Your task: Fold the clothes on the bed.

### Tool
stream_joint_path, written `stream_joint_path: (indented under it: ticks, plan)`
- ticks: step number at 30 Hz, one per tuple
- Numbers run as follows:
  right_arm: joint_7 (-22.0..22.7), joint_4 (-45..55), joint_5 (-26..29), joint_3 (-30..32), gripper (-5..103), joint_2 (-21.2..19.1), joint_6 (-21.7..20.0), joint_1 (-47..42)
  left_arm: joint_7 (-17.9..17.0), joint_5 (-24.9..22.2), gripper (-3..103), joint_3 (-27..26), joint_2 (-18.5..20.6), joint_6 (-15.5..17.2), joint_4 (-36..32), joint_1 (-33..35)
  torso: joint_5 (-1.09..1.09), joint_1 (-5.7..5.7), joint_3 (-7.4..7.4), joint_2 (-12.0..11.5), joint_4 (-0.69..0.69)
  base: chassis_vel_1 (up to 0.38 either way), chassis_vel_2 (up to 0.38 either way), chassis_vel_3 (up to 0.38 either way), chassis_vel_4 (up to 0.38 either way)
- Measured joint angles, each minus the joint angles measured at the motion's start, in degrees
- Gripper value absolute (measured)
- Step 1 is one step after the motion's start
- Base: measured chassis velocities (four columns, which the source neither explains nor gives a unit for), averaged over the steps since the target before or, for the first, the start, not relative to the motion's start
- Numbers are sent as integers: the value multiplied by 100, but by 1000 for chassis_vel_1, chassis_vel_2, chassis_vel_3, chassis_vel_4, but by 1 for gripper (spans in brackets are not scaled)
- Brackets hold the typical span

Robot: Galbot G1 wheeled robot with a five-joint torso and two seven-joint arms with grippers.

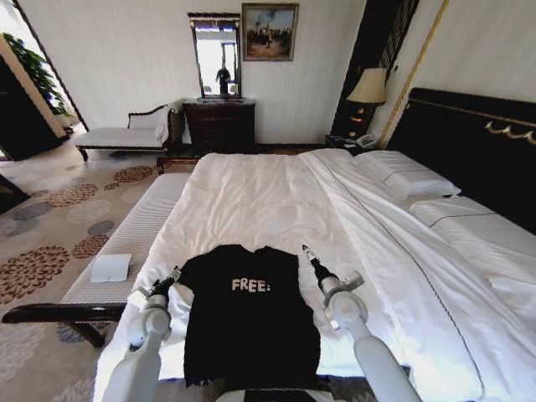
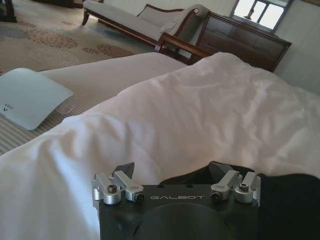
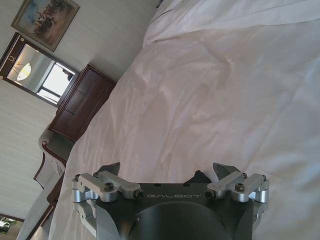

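The clothes, a black T-shirt (image 1: pixel 251 322) with white "FREE!" lettering, lie flat at the foot of the white bed (image 1: pixel 268 193), hem toward me. My left gripper (image 1: pixel 174 276) sits at the shirt's left sleeve, open, fingers spread. In the left wrist view that left gripper (image 2: pixel 172 172) hovers just above the duvet, with black T-shirt fabric (image 2: pixel 290 200) beside and under it. My right gripper (image 1: pixel 306 251) is at the shirt's right shoulder, also open. The right wrist view shows the right gripper (image 3: pixel 167 170) over white duvet, with a sliver of the T-shirt (image 3: pixel 200 176) between its fingers.
A pale bench (image 1: pixel 126 243) runs along the bed's left side with a small white pad (image 1: pixel 110 268) on it. Pillows (image 1: pixel 410 180) and the dark headboard (image 1: pixel 477 142) are at the right. A dresser (image 1: pixel 219 126), chaise (image 1: pixel 126 134) and lamp (image 1: pixel 368 88) stand against the far wall.
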Motion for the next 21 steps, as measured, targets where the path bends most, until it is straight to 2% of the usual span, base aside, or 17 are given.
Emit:
stream_joint_path:
  ticks: [1,3,5,8,9,11,12,14,15,17,20,21]
  plan:
    - [0,0,0,0,100,0,0,0,0,0,82,0,0,0,0,0,0,0,0,0,0,0,0,0,0]
    - [41,0,-5,4,100,1,-1,-6,35,127,72,82,17,-35,54,-2,1,0,0,0,0,0,0,0,0]
    - [51,-3,-9,5,100,3,-1,-8,35,135,72,89,10,-37,72,-6,0,0,0,0,0,0,0,0,0]
    - [72,-14,-18,6,100,18,-2,-13,32,123,56,72,-18,-38,149,-17,0,0,0,0,0,0,0,0,0]
    - [72,-14,-18,6,100,18,-2,-13,32,123,56,72,-18,-38,149,-17,0,0,0,0,0,0,0,0,0]
    - [80,-36,-48,-4,100,41,-2,-15,26,26,45,41,-22,-38,181,-15,1,0,0,0,0,0,0,0,0]
    - [85,-48,-69,-14,100,55,-2,-15,19,-42,45,24,-23,-31,189,-14,0,0,0,0,0,0,0,0,0]
    - [103,-66,-97,-44,100,90,-2,-8,8,-165,34,-4,-25,-17,211,-23,1,0,0,0,0,0,0,0,0]
    - [103,-66,-97,-44,100,90,-2,-8,8,-165,34,-4,-25,-17,211,-23,1,0,0,0,0,0,0,0,0]
    - [116,-76,-135,-74,100,119,-2,9,-5,-244,23,-13,-25,-6,238,-64,0,0,0,0,1,0,0,0,0]
    - [125,-92,-175,-107,100,146,-2,25,-16,-282,18,-8,-22,0,262,-118,0,0,0,0,0,0,0,0,0]
    - [130,-102,-192,-123,100,159,-2,28,-20,-308,12,-1,-17,6,268,-146,1,0,0,0,0,0,0,0,0]
